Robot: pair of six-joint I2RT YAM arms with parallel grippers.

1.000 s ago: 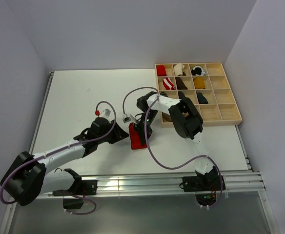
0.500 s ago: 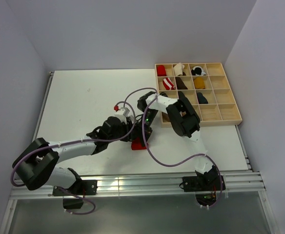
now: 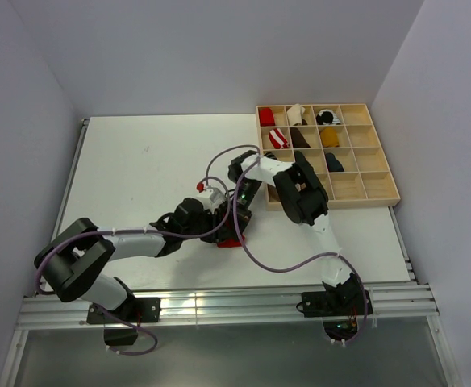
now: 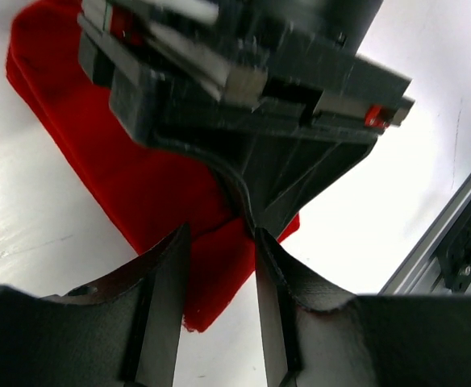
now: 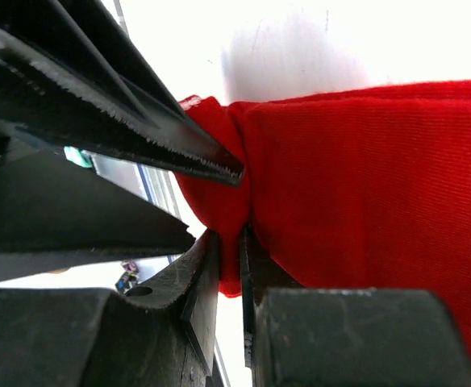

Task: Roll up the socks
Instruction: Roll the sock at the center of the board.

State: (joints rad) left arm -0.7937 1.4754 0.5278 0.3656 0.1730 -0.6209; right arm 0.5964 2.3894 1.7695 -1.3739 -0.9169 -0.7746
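1. Seen from above, the left arm [image 3: 131,239] lay low across the white counter [image 3: 131,161]. Its wrist covered its own claw, so the fingers could not be made out there.
2. The left wrist camera best showed the left claw [image 4: 219,242]. Its fingers [image 4: 164,298] stood apart, open, one on either side of the near edge of the red sock [image 4: 98,169]. Whether they pressed the cloth was unclear.
3. In the top view the red sock was only a sliver on the counter near the middle, just beyond the left wrist. The rest of it was hidden under the two wrists.
4. The right claw [image 5: 229,254] showed best in its own camera, closed on a bunched fold at the sock's end. That view was very close and partly blurred, and a serrated finger [image 5: 139,113] of the left claw crossed its upper left. In the left wrist view the right claw's body filled the top of the picture and blocked the sock's far part.
5. The right arm [image 3: 304,193] overlapped the near-left corner of the wooden tray [image 3: 378,185], hiding the compartments there. A purple cable [image 3: 276,270] looped across the counter.
6. Farther right, tray compartments held a red bundle [image 3: 266,117], a striped bundle [image 3: 277,137], a mustard bundle [image 3: 329,137] and a black bundle [image 3: 334,164].
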